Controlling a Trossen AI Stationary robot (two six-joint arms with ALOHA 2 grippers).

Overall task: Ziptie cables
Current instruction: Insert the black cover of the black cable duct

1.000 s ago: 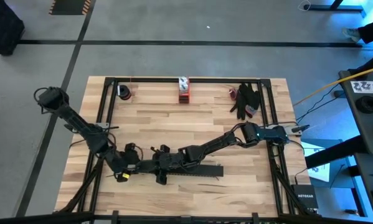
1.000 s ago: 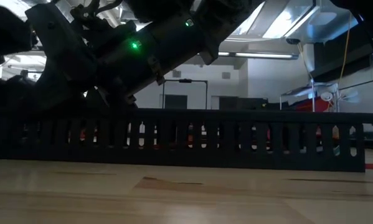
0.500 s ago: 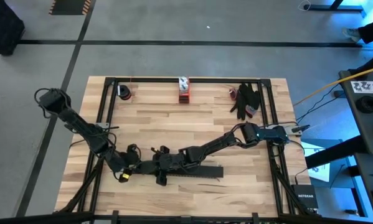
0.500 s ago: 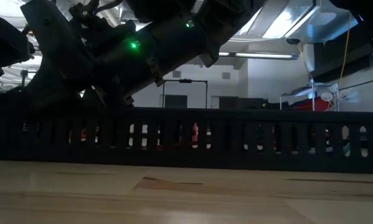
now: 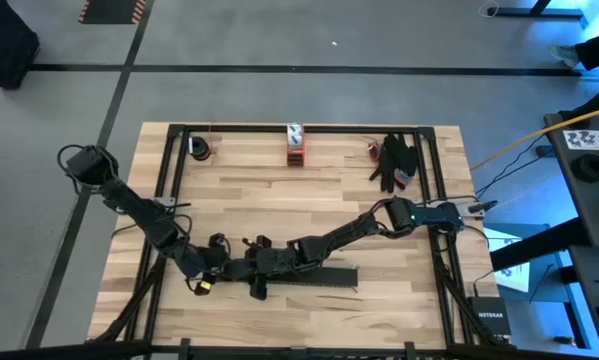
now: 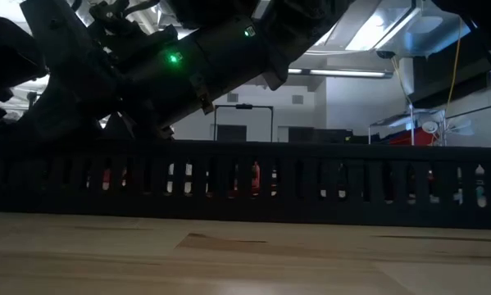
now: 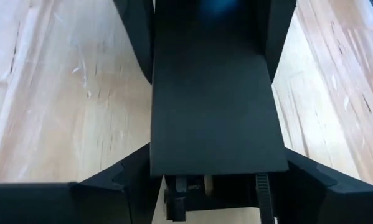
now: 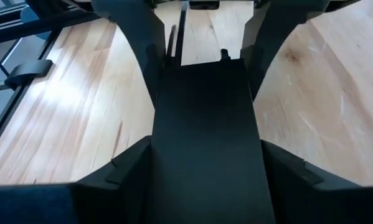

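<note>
– Where is the left pincer point(image 5: 222, 268) found?

– At lower centre of the high view, low over the worktop point(image 5: 279, 195). It is closed across the width of a long black slotted bar point(image 5: 324, 275), with a finger pressed to each side.

– And the right pincer point(image 5: 264, 264)?

– Just beside the left one, set about as wide and clamped on the same bar. In the low view the bar is seen stretched across the whole frame.

– Where are the cables?

– They cannot be made out for certain. A dark bundle with some red point(image 5: 392, 160) is seen at the upper right of the worktop, well apart from both pincers.
</note>
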